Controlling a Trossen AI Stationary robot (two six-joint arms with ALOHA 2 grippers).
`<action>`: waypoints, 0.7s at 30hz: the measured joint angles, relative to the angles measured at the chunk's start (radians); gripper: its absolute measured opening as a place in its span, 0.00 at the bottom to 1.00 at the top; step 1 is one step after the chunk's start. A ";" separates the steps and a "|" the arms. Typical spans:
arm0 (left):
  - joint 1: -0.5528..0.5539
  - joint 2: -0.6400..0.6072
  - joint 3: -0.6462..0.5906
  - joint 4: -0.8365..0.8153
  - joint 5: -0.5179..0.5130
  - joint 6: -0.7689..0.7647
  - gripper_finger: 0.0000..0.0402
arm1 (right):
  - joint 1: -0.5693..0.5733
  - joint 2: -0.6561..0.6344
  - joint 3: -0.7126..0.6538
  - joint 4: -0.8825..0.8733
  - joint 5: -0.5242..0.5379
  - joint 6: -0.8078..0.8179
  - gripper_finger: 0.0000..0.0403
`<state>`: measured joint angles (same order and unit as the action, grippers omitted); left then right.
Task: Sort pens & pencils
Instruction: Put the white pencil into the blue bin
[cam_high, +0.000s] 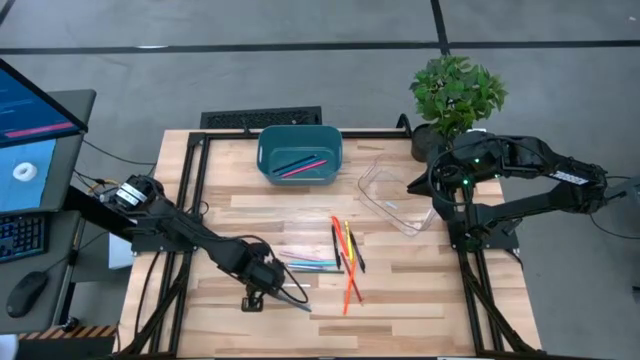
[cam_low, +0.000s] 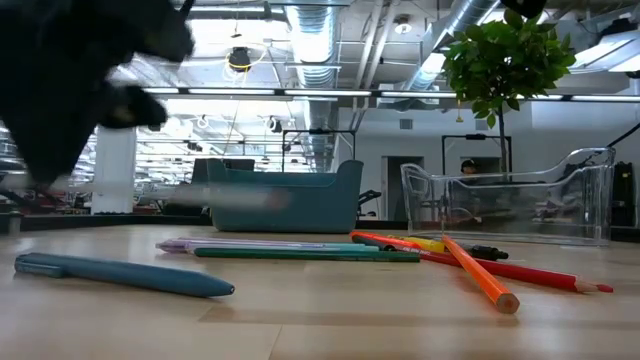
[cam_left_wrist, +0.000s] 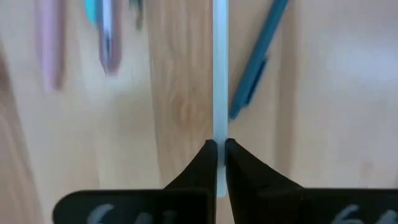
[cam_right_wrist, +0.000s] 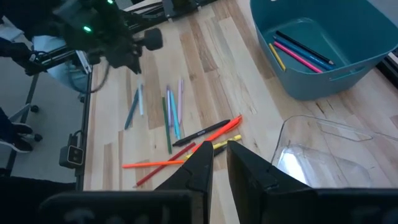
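Pale grey pen (cam_left_wrist: 220, 81) is clenched between the fingers of the left tool (cam_left_wrist: 217, 149), low over the wooden bench (cam_high: 420, 290), beside a teal pen (cam_left_wrist: 256, 59); the right tool (cam_right_wrist: 214, 155) is held nearly closed, empty, above the clear tray (cam_high: 395, 200)

Pens and pencils lie loose near the table's (cam_high: 400, 300) middle: a red pencil (cam_high: 338, 235), a black pen (cam_high: 337, 247), a yellow pencil (cam_high: 349, 240) and an orange pencil (cam_high: 351, 290) crossing one another. Beside them lie a green pencil (cam_high: 312, 268) and a pale pink pen (cam_high: 290, 252). Nearer the front edge lies a teal pen (cam_high: 297, 300). Pink and blue ones (cam_high: 301, 165) lie in the teal bin (cam_high: 270, 150).
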<state>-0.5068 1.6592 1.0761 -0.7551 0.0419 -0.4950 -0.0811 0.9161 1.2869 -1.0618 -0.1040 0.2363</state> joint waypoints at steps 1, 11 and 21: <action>0.000 -0.001 0.032 -0.015 -0.002 0.000 0.01 | 0.000 0.000 0.000 0.000 0.000 0.000 0.17; 0.074 -0.003 0.353 -0.347 -0.129 0.113 0.01 | 0.000 0.000 0.000 0.000 0.000 -0.009 0.17; 0.375 -0.006 0.541 -0.474 -0.251 0.419 0.01 | 0.000 0.000 0.000 0.000 0.000 -0.035 0.17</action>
<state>-0.1314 1.6531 1.6169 -1.2293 -0.2096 -0.0756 -0.0811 0.9161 1.2869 -1.0615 -0.1040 0.2012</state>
